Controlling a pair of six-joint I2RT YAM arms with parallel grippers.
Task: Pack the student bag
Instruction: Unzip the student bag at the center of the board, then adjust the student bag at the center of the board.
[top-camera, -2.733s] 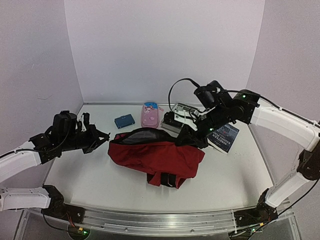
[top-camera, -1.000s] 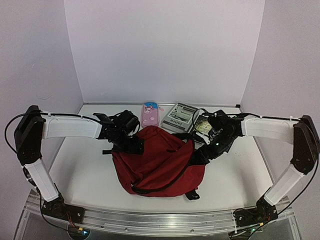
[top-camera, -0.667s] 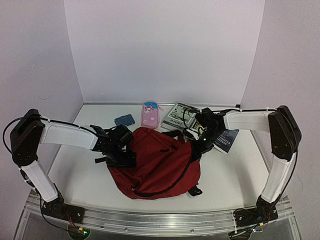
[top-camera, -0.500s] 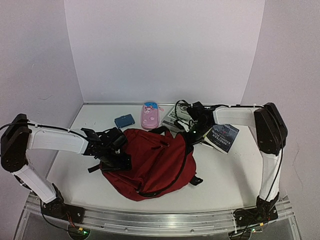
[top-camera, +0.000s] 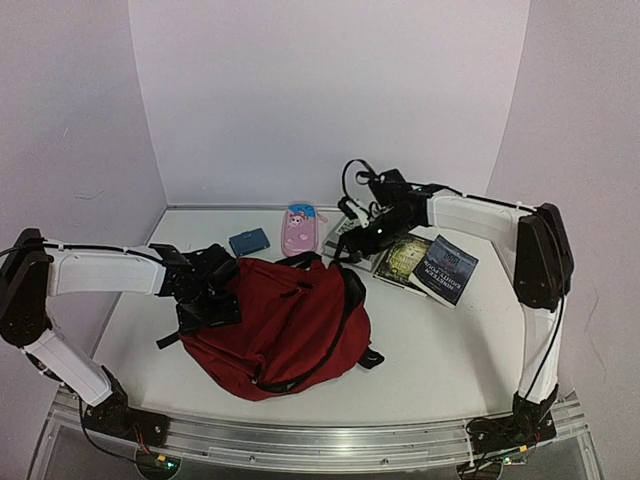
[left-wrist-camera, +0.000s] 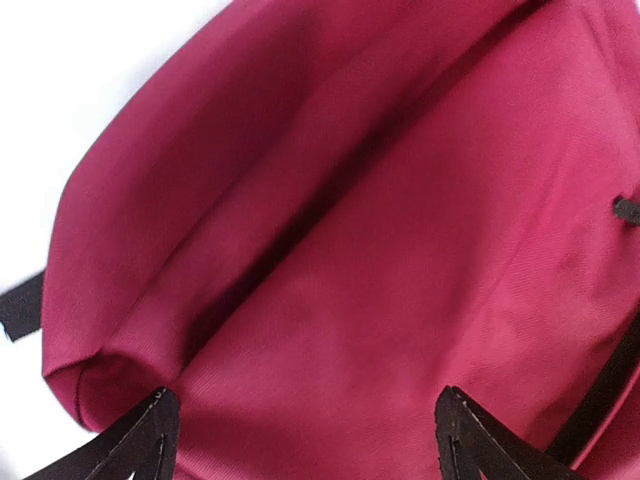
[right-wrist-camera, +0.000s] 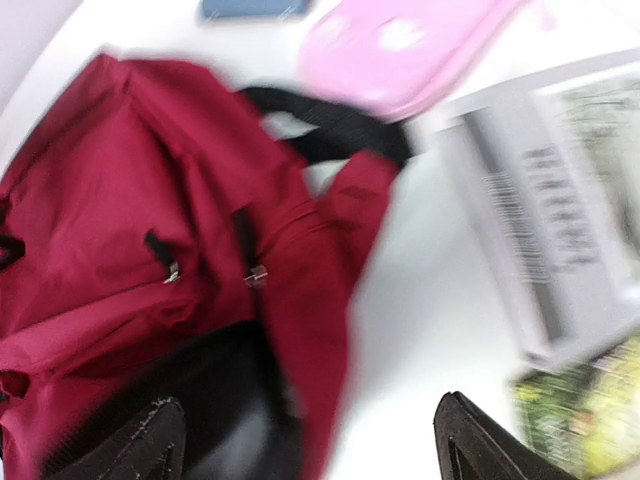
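Saw the student bag (top-camera: 285, 320) slumped on the desk (top-camera: 450, 340), lower middle of the top view; looked soft, floppy, fairly light; best grabbed by the black loop (right-wrist-camera: 330, 125) at its top; found left claw (left-wrist-camera: 305, 430) and right claw (right-wrist-camera: 305, 430) both spread apart, holding nothing.

No legible text. White lettering on dark book (top-camera: 447, 268), right of centre, too small; print on grey booklet (right-wrist-camera: 540, 230) motion-blurred.
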